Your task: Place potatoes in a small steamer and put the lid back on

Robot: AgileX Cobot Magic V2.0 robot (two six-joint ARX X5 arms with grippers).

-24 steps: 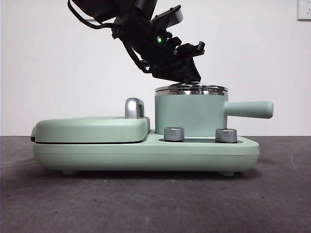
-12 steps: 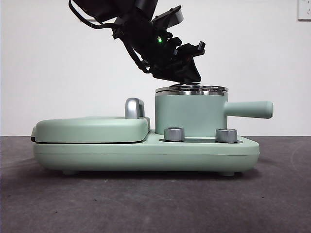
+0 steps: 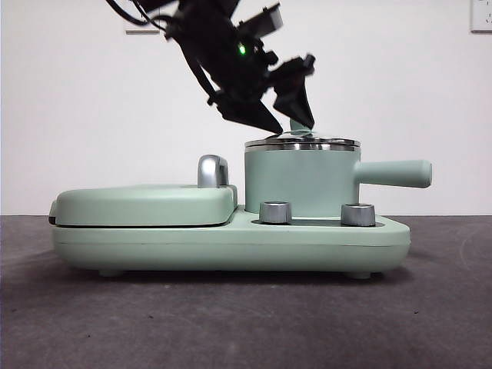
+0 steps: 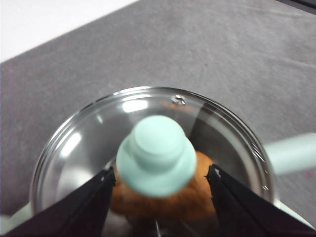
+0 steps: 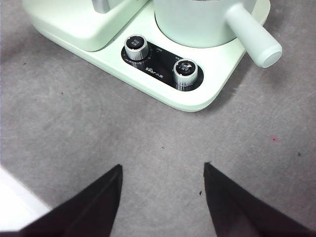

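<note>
Lid (image 4: 148, 143) flat on steamer (image 3: 301, 181), knob (image 4: 156, 155) up, between left gripper's (image 4: 160, 180) spread jaws.

Lying flat and dark grey, faintly mottled, the surface (image 3: 231, 323) carrying a single mint-green cooking appliance base (image 3: 231, 244), resting directly on it on small feet and casting a soft shadow beneath. Standing on that base, not on the surface itself: a flat hinged griddle (image 3: 146, 204) to one side and the small steamer (image 3: 301, 181) beside it, behind two steel dials (image 5: 185, 72). Meeting a pale wall (image 3: 77, 115) at the far edge
</note>
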